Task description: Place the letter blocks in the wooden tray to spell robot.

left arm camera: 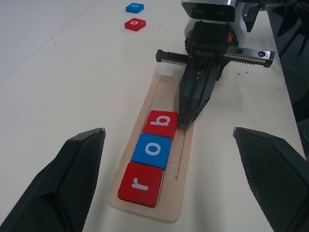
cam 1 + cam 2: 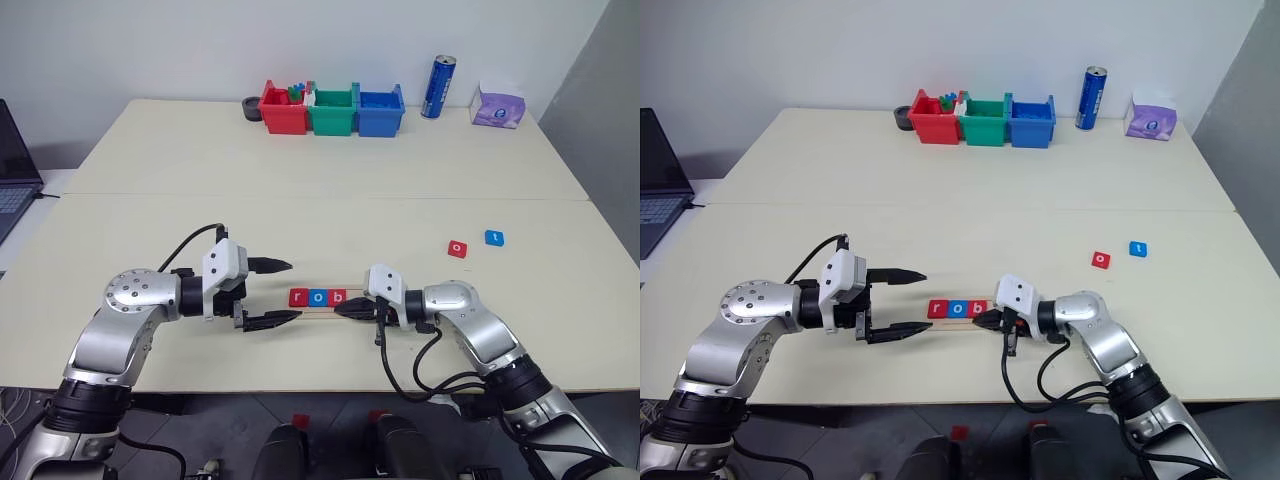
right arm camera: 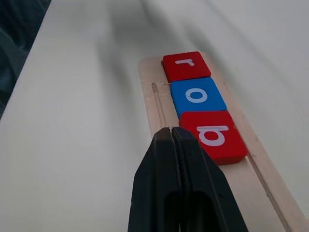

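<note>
From the left eye view, the long pale-wood tray (image 2: 322, 299) lies on the cream worktop (image 2: 330, 170) between the two arms; in it sit three flat square letter tiles side by side, a red "r" tile (image 2: 298, 297), a blue "o" tile (image 2: 317, 297) and a red "b" tile (image 2: 337, 297); the left gripper (image 2: 284, 292) hovers just beside the tray's left end with its two black fingers spread apart, holding nothing; the right gripper (image 2: 350, 309) points at the tray's right part, its fingers pressed together and empty; well apart to the right lie a loose red "o" tile (image 2: 457, 248) and a loose blue tile (image 2: 494, 238), whose letter is probably a "t" though it is too small to be sure; at the far edge stand a red plastic bin (image 2: 283, 108), a green plastic bin (image 2: 332, 111) and a blue plastic bin (image 2: 380, 111) in a row, with a tall blue can (image 2: 438, 87) and a lilac tissue pack (image 2: 498, 105) to their right.

In the left wrist view, the wide-set black fingers (image 1: 72, 179) frame the tray's near end; the shut right gripper's tip rests on the bare wood right at the corner of the "b" tile.

In the right wrist view, the closed fingers (image 3: 183, 188) lie over the tray's groove beside the "b" tile, with "o" and "r" beyond it.
</note>
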`<state>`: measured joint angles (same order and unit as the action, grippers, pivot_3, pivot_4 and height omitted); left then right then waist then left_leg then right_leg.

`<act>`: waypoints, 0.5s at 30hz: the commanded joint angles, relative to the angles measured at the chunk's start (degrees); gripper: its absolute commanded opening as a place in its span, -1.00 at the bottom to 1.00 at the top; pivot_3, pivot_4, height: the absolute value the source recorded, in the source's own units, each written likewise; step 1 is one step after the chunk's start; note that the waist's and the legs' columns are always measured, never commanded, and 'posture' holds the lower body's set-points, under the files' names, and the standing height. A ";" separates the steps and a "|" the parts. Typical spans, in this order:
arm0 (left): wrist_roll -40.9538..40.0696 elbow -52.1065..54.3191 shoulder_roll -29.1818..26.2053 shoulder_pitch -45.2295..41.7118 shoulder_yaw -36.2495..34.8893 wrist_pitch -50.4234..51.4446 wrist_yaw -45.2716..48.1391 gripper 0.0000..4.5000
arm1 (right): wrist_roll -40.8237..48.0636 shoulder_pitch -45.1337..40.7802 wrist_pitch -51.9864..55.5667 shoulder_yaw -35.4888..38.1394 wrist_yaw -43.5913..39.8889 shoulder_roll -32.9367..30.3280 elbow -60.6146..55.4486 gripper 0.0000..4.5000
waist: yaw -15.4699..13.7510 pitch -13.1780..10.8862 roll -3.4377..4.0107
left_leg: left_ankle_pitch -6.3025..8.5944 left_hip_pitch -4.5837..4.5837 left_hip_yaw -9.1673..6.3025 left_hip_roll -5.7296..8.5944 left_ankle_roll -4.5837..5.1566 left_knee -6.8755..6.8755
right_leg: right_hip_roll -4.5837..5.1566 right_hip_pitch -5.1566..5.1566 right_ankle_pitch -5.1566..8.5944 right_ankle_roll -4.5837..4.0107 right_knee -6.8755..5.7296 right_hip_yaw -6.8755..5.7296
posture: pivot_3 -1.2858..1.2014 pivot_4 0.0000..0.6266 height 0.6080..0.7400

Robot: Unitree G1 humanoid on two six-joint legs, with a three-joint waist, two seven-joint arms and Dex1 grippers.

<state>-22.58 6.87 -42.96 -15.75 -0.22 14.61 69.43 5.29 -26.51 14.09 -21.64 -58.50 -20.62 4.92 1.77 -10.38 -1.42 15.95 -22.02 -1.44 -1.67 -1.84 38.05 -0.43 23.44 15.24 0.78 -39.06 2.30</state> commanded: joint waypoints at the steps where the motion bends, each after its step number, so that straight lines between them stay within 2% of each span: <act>1: -0.77 2.21 -0.39 -0.08 -0.50 -0.26 -0.03 1.00 | -0.44 -1.46 -1.81 -0.05 0.61 0.92 -0.05 -0.98 | 0.00 0.00 0.00 | 0.00 0.00 0.00 0.00 0.00 0.00 | 0.00 0.00 0.00 0.00 0.00 0.00 | 0.03 -0.52 1.00; 15: -0.63 2.51 0.16 0.06 0.05 -0.29 -0.41 1.00 | -0.27 -1.76 -1.55 0.47 0.43 1.42 -0.15 -0.98 | 0.00 0.00 0.00 | 0.00 0.00 -0.01 0.00 0.00 0.00 | 0.00 0.00 0.00 0.00 0.00 -0.01 | 0.03 -0.52 1.00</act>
<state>-22.58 6.90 -42.89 -15.69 -0.21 14.61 69.28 4.06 -27.69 12.95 -21.85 -57.49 -19.13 6.54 1.76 -10.38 -1.41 15.95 -22.02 -1.45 -1.67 -1.84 38.05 -0.43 23.44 15.24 0.78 -39.06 2.29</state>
